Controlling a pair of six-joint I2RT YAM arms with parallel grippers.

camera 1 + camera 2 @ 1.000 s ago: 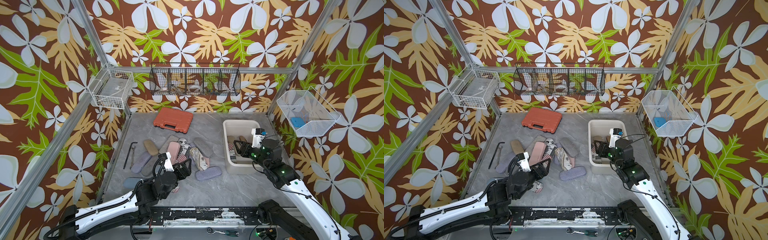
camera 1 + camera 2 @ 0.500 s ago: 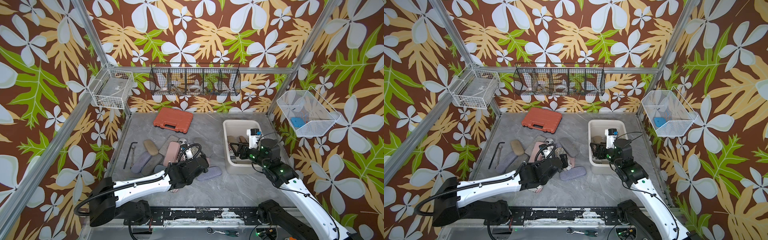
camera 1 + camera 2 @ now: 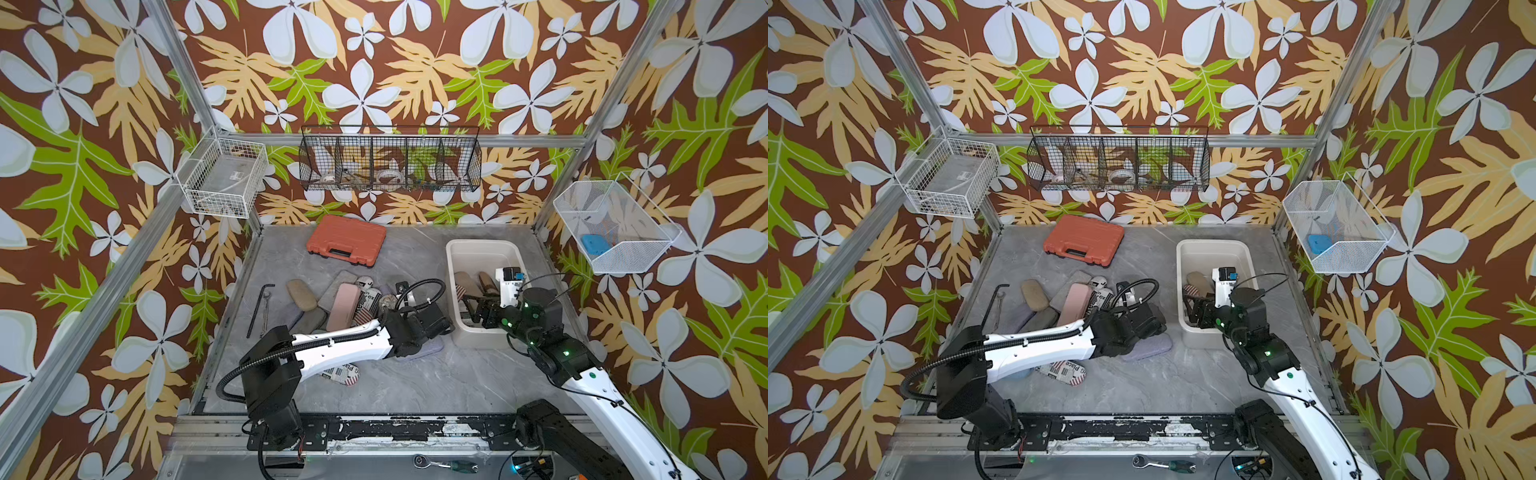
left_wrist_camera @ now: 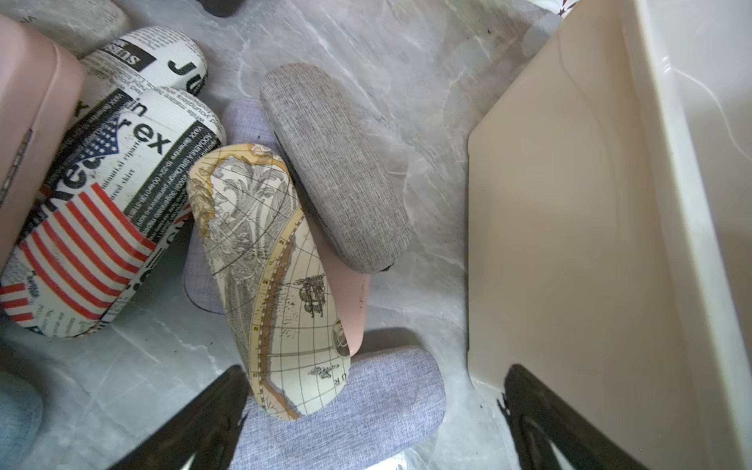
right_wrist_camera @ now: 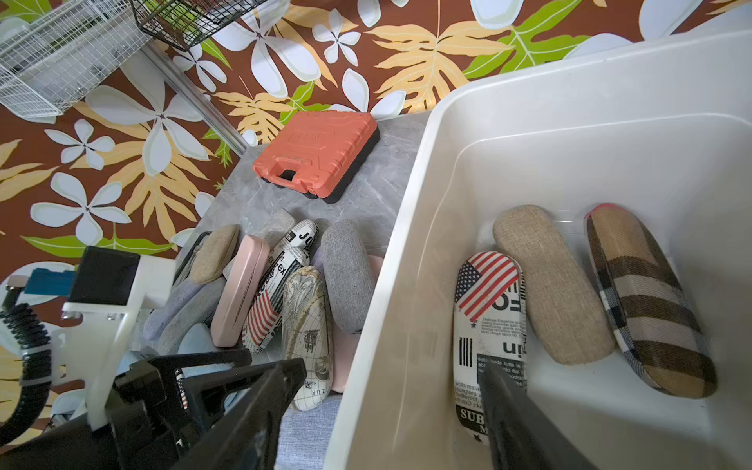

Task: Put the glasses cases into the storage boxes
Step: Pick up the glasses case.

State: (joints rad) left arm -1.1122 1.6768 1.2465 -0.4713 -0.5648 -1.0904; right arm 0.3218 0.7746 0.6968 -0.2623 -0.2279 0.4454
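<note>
Right wrist view: storage box (image 5: pixel 569 122) holds three glasses cases (image 5: pixel 549 285), others heaped beside it; right gripper (image 5: pixel 392 368) gapes empty over its rim, so the wide-open, empty left gripper (image 4: pixel 376 378) probably must next descend onto the map-print case (image 4: pixel 280 285).

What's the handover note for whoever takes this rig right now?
Left pincer: open, empty, hovering over the map-print case and lavender case beside the tub.
Right pincer: open, empty, at the tub by the flag-print case.
Done: three in the tub, namely the flag-print case, tan woven case and plaid case.
To do: the pile on the table, including the grey case and pink case, plus one newspaper-print case lying apart near the front.
</note>
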